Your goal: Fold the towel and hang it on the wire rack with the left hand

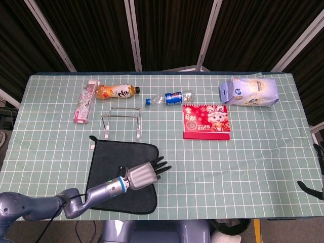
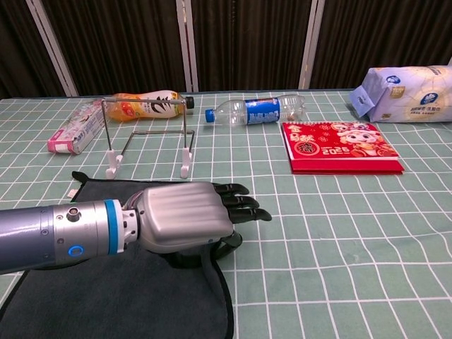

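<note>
A dark grey towel (image 1: 109, 167) lies flat on the table's near left, just in front of the wire rack (image 1: 121, 119). My left hand (image 1: 144, 174) lies over the towel's right edge, fingers stretched to the right and palm down. In the chest view the left hand (image 2: 187, 219) has its thumb curled under, and the towel (image 2: 85, 296) edge rises in a small fold against it, so the hand pinches that edge. The wire rack (image 2: 145, 134) stands empty behind it. Only dark slivers of my right hand (image 1: 318, 167) show at the head view's right border.
Behind the rack lie a pink box (image 1: 84, 104), an orange drink bottle (image 1: 116, 91) and a clear water bottle (image 1: 169, 97). A red calendar (image 1: 206, 121) lies mid-table and a blue-white bag (image 1: 249, 91) at the far right.
</note>
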`<move>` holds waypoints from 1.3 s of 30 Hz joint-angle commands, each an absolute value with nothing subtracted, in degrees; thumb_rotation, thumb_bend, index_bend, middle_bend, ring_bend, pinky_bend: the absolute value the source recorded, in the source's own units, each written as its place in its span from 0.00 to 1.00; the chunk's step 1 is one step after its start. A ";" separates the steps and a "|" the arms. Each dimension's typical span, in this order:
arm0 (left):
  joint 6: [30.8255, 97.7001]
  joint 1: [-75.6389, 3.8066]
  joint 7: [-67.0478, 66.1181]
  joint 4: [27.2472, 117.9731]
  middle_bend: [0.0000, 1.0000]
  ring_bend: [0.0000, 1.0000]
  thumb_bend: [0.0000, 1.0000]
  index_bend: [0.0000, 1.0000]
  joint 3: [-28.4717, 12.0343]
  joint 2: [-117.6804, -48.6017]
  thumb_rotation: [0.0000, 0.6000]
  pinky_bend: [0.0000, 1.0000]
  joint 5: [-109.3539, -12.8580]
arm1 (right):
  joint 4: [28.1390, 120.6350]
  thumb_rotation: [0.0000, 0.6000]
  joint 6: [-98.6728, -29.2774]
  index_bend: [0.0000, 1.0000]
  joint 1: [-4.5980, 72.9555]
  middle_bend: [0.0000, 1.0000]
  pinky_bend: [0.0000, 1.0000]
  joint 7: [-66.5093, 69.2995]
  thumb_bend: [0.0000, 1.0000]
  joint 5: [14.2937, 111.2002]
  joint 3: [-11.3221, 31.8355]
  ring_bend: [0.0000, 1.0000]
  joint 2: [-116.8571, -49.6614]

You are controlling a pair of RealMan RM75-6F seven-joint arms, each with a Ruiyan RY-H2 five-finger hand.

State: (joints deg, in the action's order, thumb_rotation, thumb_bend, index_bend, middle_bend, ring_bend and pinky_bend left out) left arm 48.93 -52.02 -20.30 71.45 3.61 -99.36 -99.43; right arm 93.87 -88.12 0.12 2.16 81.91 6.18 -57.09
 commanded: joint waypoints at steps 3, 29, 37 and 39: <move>49.69 -51.80 -19.99 71.48 0.00 0.00 0.44 0.56 3.80 -99.08 1.00 0.00 -99.40 | 93.92 1.00 -88.06 0.01 0.12 0.00 0.00 2.15 0.00 81.99 6.11 0.00 -57.03; 64.91 -42.51 -18.42 71.84 0.00 0.00 0.45 0.68 10.13 -91.69 1.00 0.00 -104.07 | 94.62 1.00 -88.96 0.01 -0.25 0.00 0.00 2.17 0.00 83.84 5.38 0.00 -56.74; 68.98 -39.17 -14.74 69.15 0.00 0.00 0.45 0.69 12.19 -89.98 1.00 0.00 -105.40 | 95.02 1.00 -89.42 0.01 -0.41 0.00 0.00 1.76 0.00 84.47 5.16 0.00 -56.66; 69.55 -38.67 -14.09 68.60 0.00 0.00 0.45 0.69 12.46 -89.65 1.00 0.00 -105.60 | 95.06 1.00 -89.42 0.01 -0.41 0.00 0.00 1.59 0.00 84.56 5.09 0.00 -56.69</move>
